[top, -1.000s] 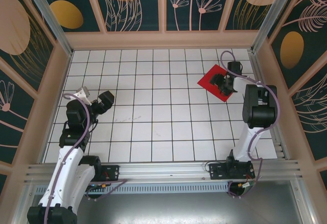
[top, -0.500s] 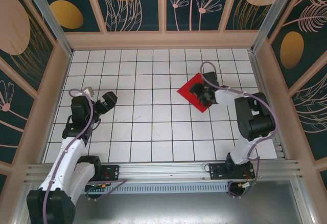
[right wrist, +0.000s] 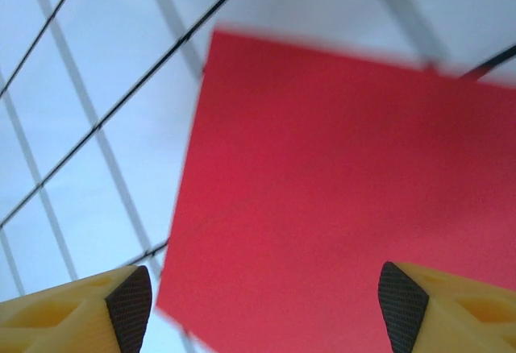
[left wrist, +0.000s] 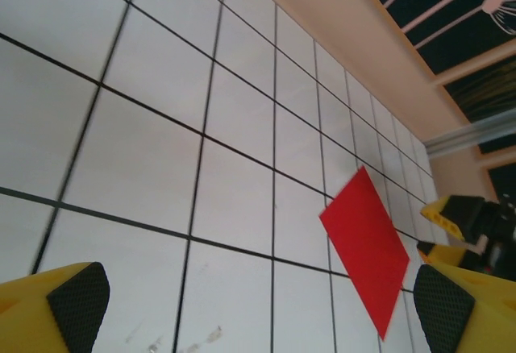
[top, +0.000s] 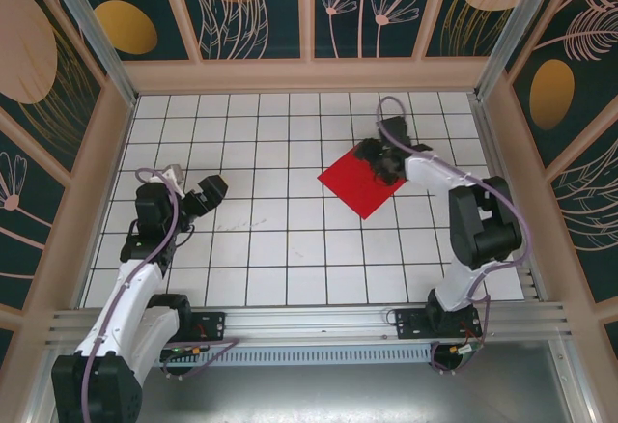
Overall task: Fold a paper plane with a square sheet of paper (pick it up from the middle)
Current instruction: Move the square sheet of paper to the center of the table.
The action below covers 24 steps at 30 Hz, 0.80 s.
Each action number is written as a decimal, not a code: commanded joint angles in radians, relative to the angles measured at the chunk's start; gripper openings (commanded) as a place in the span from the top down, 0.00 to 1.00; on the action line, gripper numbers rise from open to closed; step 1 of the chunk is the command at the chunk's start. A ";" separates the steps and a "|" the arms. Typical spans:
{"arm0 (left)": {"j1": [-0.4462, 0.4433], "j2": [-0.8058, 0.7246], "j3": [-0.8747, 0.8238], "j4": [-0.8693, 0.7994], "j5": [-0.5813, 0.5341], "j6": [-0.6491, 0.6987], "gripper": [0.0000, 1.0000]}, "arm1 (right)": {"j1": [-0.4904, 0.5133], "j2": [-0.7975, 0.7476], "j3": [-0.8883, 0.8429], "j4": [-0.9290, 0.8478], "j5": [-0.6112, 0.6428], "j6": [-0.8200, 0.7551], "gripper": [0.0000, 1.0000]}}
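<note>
1. Top external view: the red square sheet of paper (top: 357, 183) lies unfolded on the white gridded surface (top: 270, 249). It sits right of the surface's centre, nearer the right edge than the left and clear of every edge.
2. The sheet is turned like a diamond, with one corner towards the near edge and one towards the far edge.
3. The right end effector (top: 379, 157) is over the sheet's far-right side, its arm reaching in from the right edge. From this view it cannot be told whether it touches the paper.
4. The left end effector (top: 205, 194) is close to the surface's left edge, well apart from the sheet, with only bare tiles beneath it.
5. Left wrist view: the left end effector (left wrist: 258, 309) stands wide, its black pads (left wrist: 76, 296) far apart with nothing between them. The sheet (left wrist: 367, 244) shows flat on the tiles towards the right, with the right end effector (left wrist: 468, 224) just beyond it.
6. Right wrist view: the right end effector (right wrist: 262, 305) is spread fairly wide. Its yellow fingers (right wrist: 121, 301) stand at either lower corner and grip nothing.
7. In that same view the sheet (right wrist: 339, 192) spans the space between them, blurred, with two corners and three straight edges visible against the grid lines.
</note>
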 commanded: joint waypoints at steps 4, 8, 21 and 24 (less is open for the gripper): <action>0.003 0.048 -0.072 0.206 0.115 -0.159 0.01 | -0.105 0.124 0.094 -0.040 -0.184 -0.238 0.26; 0.001 0.097 -0.055 0.183 0.119 -0.137 0.01 | -0.104 0.233 0.174 -0.121 -0.116 -0.261 0.26; 0.000 0.138 -0.055 0.098 0.145 -0.083 0.01 | 0.081 0.215 0.006 -0.071 -0.107 -0.361 0.26; 0.001 0.137 -0.040 0.060 0.147 -0.058 0.01 | 0.166 0.244 0.024 -0.088 -0.071 -0.504 0.26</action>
